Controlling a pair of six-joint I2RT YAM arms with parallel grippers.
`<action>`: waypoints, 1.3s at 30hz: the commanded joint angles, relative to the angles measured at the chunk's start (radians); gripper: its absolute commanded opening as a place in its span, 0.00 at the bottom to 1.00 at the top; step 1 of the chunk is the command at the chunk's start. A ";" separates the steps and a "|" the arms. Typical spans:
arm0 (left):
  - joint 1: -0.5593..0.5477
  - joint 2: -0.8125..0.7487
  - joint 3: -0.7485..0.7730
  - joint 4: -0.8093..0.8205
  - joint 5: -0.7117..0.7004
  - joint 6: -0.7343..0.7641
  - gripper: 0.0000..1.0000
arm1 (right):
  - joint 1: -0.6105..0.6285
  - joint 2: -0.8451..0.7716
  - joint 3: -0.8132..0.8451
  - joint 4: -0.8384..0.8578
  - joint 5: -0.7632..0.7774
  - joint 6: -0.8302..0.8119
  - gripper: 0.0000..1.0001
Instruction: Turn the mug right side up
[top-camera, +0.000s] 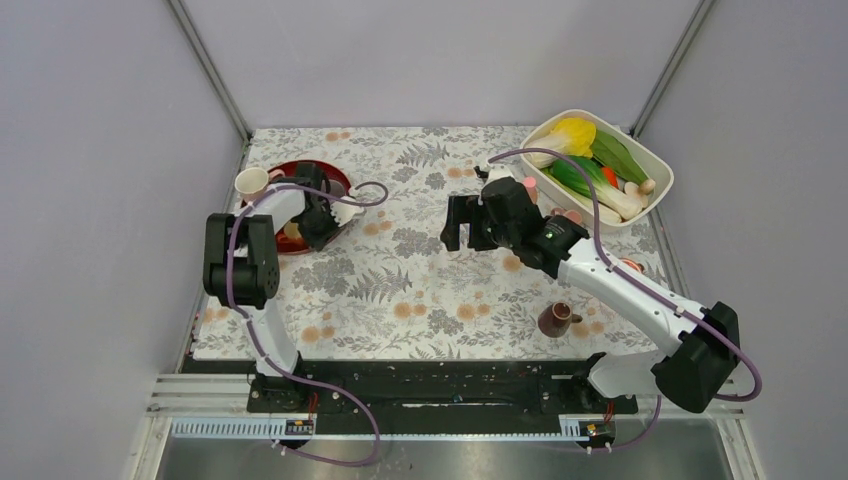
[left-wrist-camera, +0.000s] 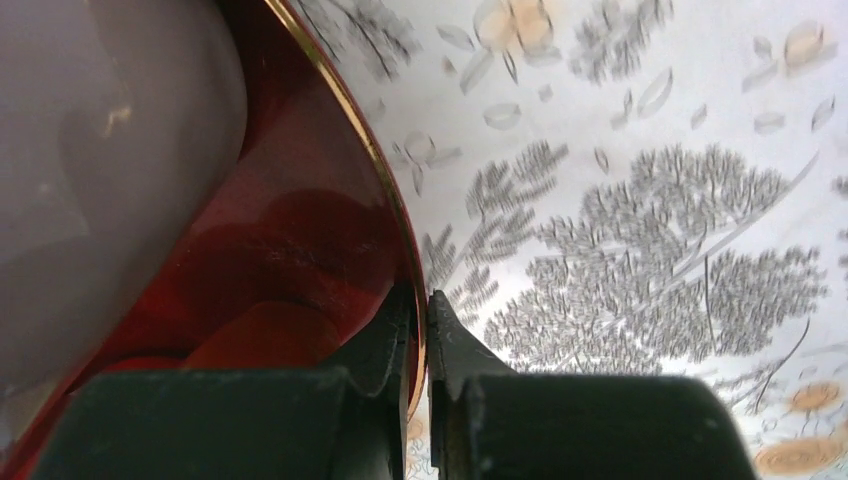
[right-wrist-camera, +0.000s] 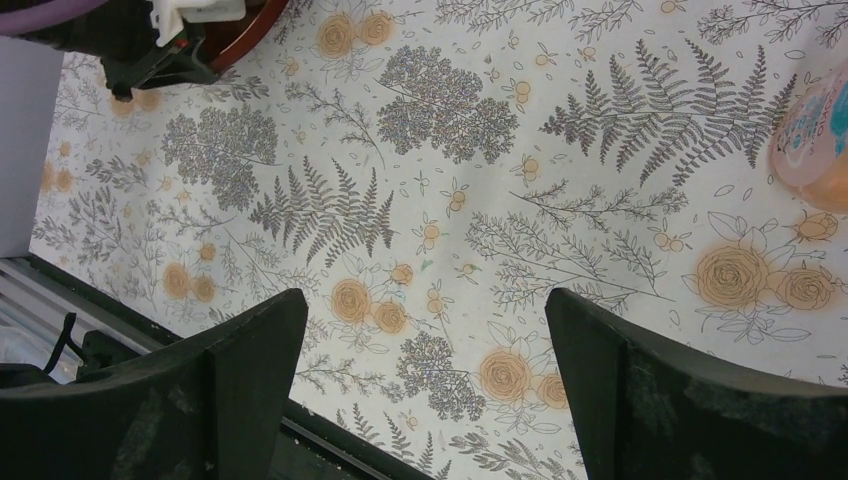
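Note:
The pale pink mug (top-camera: 252, 183) stands at the far left edge of a red, gold-rimmed plate (top-camera: 332, 176), its whitish inside facing up. In the left wrist view a blurred grey thing is on the plate (left-wrist-camera: 300, 250). My left gripper (top-camera: 322, 236) is at the plate's near right edge; its jaws (left-wrist-camera: 422, 300) are shut on the gold rim. My right gripper (top-camera: 455, 228) hangs open and empty over the middle of the table, far from the mug; between its fingers only the floral cloth shows (right-wrist-camera: 425, 300).
A white basin (top-camera: 655, 160) of vegetables stands at the back right. A small dark mug (top-camera: 556, 319) sits near the right arm at the front right. A pinkish-orange cup (right-wrist-camera: 815, 140) shows at the right edge of the right wrist view.

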 joint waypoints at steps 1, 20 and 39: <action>0.061 -0.057 -0.090 -0.197 0.069 0.158 0.00 | 0.010 -0.032 -0.008 0.021 0.031 -0.020 1.00; 0.094 -0.269 -0.061 -0.307 0.163 0.129 0.53 | 0.001 -0.057 0.018 -0.437 0.538 0.096 0.99; -0.043 -0.430 -0.015 -0.362 0.401 -0.112 0.56 | -0.484 -0.314 -0.236 -0.796 0.389 0.866 0.84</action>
